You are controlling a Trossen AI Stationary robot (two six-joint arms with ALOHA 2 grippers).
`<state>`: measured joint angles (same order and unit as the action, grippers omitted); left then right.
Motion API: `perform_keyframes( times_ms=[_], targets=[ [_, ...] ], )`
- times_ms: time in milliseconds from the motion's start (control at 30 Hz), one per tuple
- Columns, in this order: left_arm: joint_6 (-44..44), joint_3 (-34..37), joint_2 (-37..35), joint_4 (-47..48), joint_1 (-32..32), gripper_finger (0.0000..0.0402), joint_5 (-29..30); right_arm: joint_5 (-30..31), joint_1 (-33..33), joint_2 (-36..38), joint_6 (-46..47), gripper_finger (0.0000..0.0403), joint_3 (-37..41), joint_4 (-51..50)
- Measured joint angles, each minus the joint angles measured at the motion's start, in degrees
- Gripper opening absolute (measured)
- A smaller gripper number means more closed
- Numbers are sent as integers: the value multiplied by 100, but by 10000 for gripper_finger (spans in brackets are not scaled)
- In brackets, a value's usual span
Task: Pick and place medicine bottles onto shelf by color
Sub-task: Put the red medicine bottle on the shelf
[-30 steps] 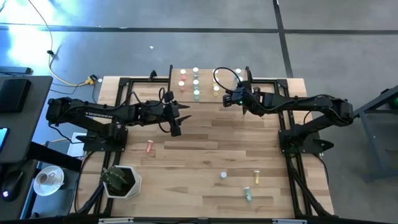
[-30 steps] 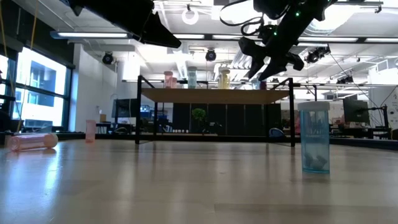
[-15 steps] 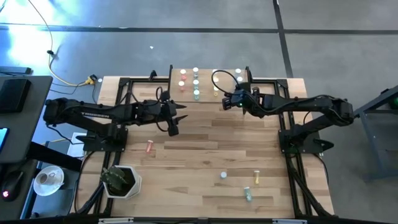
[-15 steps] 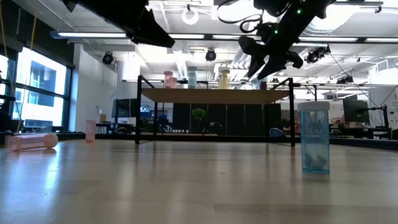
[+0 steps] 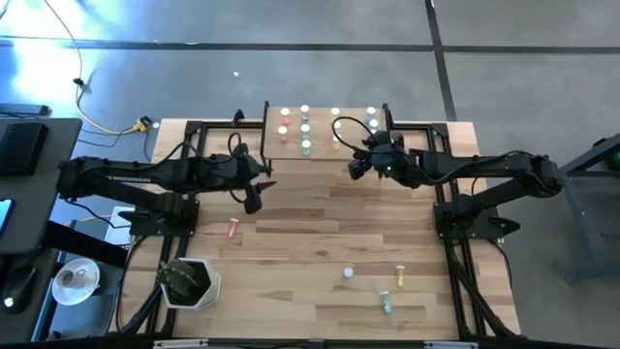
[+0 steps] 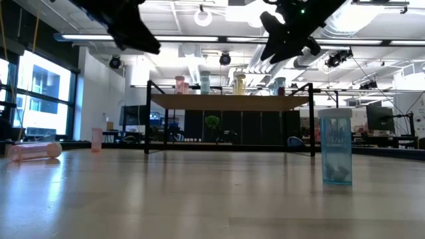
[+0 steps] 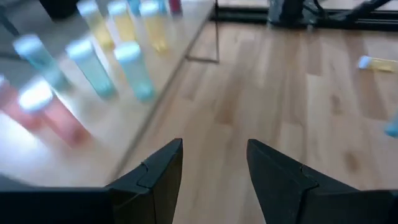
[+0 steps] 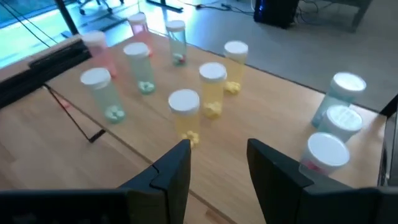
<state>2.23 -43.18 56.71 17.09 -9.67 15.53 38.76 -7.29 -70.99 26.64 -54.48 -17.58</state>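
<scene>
Upper centre, high view: shelf (image 5: 325, 129) bottles just above right gripper (image 5: 356, 168), jaws parted, empty | left gripper (image 5: 254, 200) empty, parted, now pulled back left.

Bright, evenly lit scene, with blur in the left wrist view

Ceiling strip lights (image 6: 99, 38) and a window (image 6: 41, 99) glare in the low view; the desk (image 6: 199, 199) reflects a soft sheen; the bottles (image 7: 93, 62) smear badly in the left wrist view.
</scene>
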Motion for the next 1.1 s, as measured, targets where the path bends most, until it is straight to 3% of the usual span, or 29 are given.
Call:
perform_keyframes(
  times_ms=[233,600,900,1100],
  targets=[
    [1360,0,-175,1256,150,170,-668,-201,28,210,-316,149,0,-49],
    [3751,2,16,3105,831,170,-581,-216,26,211,-369,149,0,-56],
    [4783,486,92,3262,1509,170,-398,-217,26,211,-358,149,0,-60],
    [5504,709,89,3282,1910,170,-662,-219,26,209,-228,149,0,-62]
  ],
)
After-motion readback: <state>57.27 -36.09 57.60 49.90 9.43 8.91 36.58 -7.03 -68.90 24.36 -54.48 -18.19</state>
